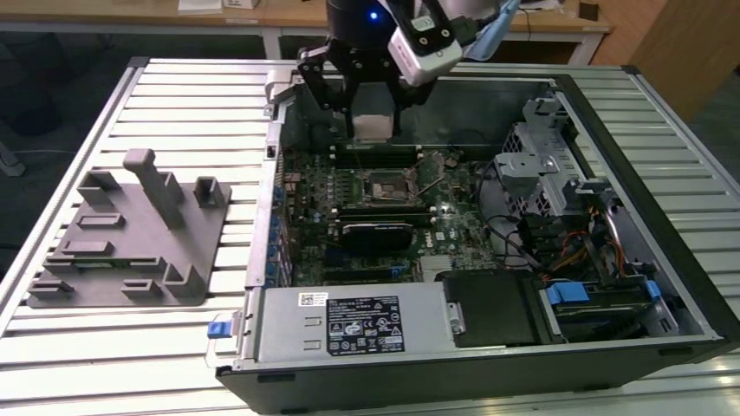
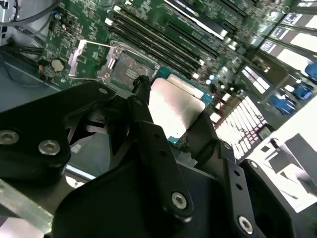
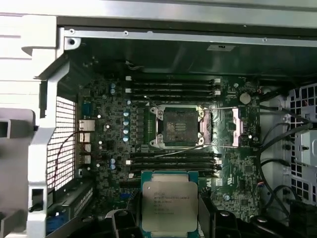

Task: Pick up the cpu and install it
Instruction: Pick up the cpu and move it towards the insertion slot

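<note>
Exterior view: the end effector [image 1: 373,121] hangs inside the open computer case [image 1: 463,364], which lies on the slatted desk [image 1: 173,95]. Its fingers are clamped on the cpu [image 1: 373,128], held in the air above the motherboard [image 1: 451,217], roughly over the socket area. The socket [image 1: 386,185] lies well below the chip. A grey fixture [image 1: 127,243] rests on the desk at the exterior view's left.

Second wrist view: two black fingers [image 2: 148,131] grip opposite edges of the cpu [image 2: 176,106], pale metal top showing. The socket [image 2: 126,69] lies beyond, uncovered.

First wrist view: the cpu [image 3: 169,206] sits between the fingers [image 3: 124,223], clear of the socket [image 3: 179,126], whose retaining frame is swung aside.
</note>
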Controlling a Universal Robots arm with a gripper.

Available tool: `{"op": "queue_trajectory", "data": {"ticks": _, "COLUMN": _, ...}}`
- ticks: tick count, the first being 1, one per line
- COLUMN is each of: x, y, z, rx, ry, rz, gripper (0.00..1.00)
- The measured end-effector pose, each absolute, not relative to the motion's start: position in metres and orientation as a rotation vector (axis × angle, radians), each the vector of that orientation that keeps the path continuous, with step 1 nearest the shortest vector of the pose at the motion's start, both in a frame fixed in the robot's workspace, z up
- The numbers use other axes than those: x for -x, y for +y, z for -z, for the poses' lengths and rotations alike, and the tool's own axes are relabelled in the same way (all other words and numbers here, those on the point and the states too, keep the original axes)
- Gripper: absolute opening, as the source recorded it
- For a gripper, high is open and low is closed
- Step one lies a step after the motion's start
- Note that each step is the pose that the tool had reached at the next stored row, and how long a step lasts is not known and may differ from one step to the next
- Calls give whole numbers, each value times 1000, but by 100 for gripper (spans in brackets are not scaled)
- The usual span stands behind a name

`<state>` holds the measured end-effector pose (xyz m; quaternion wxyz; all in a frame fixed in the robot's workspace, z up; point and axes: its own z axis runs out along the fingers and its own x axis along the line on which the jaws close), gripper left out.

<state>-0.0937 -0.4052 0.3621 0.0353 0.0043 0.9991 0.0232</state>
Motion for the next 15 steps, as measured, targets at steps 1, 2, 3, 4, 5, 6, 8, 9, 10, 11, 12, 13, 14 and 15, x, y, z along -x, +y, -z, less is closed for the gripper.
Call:
{"op": "queue_trajectory", "data": {"ticks": 1, "x": 92, "y": -405, "z": -360, "rx": -13, "ry": 3070, "rz": -72, "gripper": 54}}
{"op": "queue_trajectory", "data": {"ticks": 2, "x": 89, "y": -405, "z": -358, "rx": -13, "ry": 3071, "rz": -72, "gripper": 54}}
{"op": "queue_trajectory", "data": {"ticks": 3, "x": 88, "y": -405, "z": -357, "rx": -13, "ry": 3071, "rz": -72, "gripper": 54}}
{"op": "queue_trajectory", "data": {"ticks": 4, "x": 86, "y": -404, "z": -355, "rx": -13, "ry": 3071, "rz": -72, "gripper": 54}}
{"op": "queue_trajectory", "data": {"ticks": 5, "x": 84, "y": -404, "z": -353, "rx": -13, "ry": 3072, "rz": -72, "gripper": 54}}
{"op": "queue_trajectory", "data": {"ticks": 6, "x": 82, "y": -404, "z": -351, "rx": -13, "ry": 3072, "rz": -72, "gripper": 54}}
{"op": "queue_trajectory", "data": {"ticks": 8, "x": 78, "y": -404, "z": -348, "rx": -13, "ry": 3072, "rz": -72, "gripper": 54}}
{"op": "queue_trajectory", "data": {"ticks": 9, "x": 76, "y": -403, "z": -346, "rx": -13, "ry": 3072, "rz": -71, "gripper": 54}}
{"op": "queue_trajectory", "data": {"ticks": 10, "x": 74, "y": -403, "z": -344, "rx": -13, "ry": 3073, "rz": -71, "gripper": 54}}
{"op": "queue_trajectory", "data": {"ticks": 11, "x": 72, "y": -403, "z": -342, "rx": -13, "ry": 3073, "rz": -71, "gripper": 54}}
{"op": "queue_trajectory", "data": {"ticks": 12, "x": 70, "y": -403, "z": -340, "rx": -13, "ry": 3073, "rz": -71, "gripper": 54}}
{"op": "queue_trajectory", "data": {"ticks": 13, "x": 68, "y": -402, "z": -339, "rx": -13, "ry": 3073, "rz": -72, "gripper": 54}}
{"op": "queue_trajectory", "data": {"ticks": 14, "x": 66, "y": -402, "z": -337, "rx": -13, "ry": 3074, "rz": -72, "gripper": 54}}
{"op": "queue_trajectory", "data": {"ticks": 15, "x": 64, "y": -402, "z": -335, "rx": -13, "ry": 3074, "rz": -71, "gripper": 54}}
